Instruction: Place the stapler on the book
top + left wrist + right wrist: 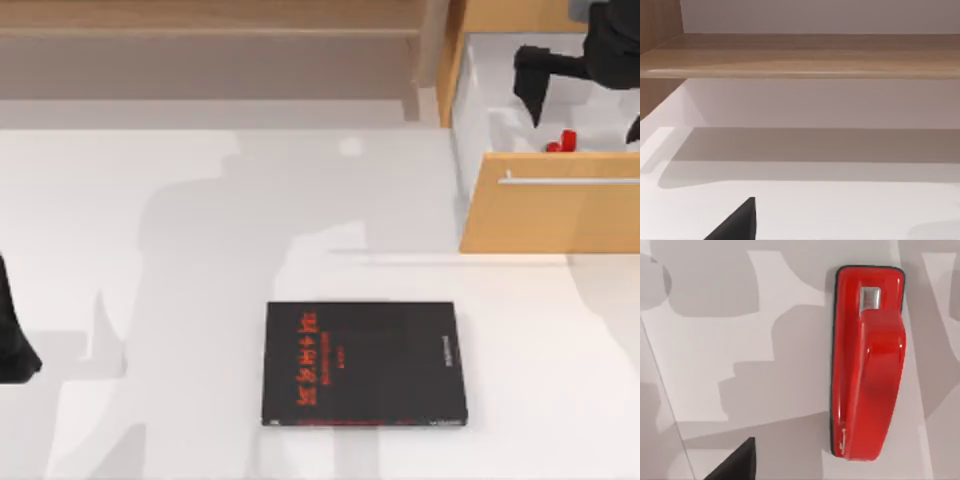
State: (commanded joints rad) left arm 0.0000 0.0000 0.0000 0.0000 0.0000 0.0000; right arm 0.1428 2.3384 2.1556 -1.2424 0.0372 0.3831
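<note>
We find the book (362, 364) lying flat on the white tabletop (180, 250), toward the near edge and slightly right of centre, cover up, nothing on it. The stapler (564, 141) sits inside the open wooden drawer (550, 205) at the far right of the tabletop, well apart from the book. In the right wrist view the stapler (867, 362) lies flat on the drawer's pale floor. Our right gripper (585, 95) hangs above the drawer interior, over the stapler; we cannot tell how far it is open, but it grips nothing. Our left arm (12, 335) is parked at the tabletop's left edge.
</note>
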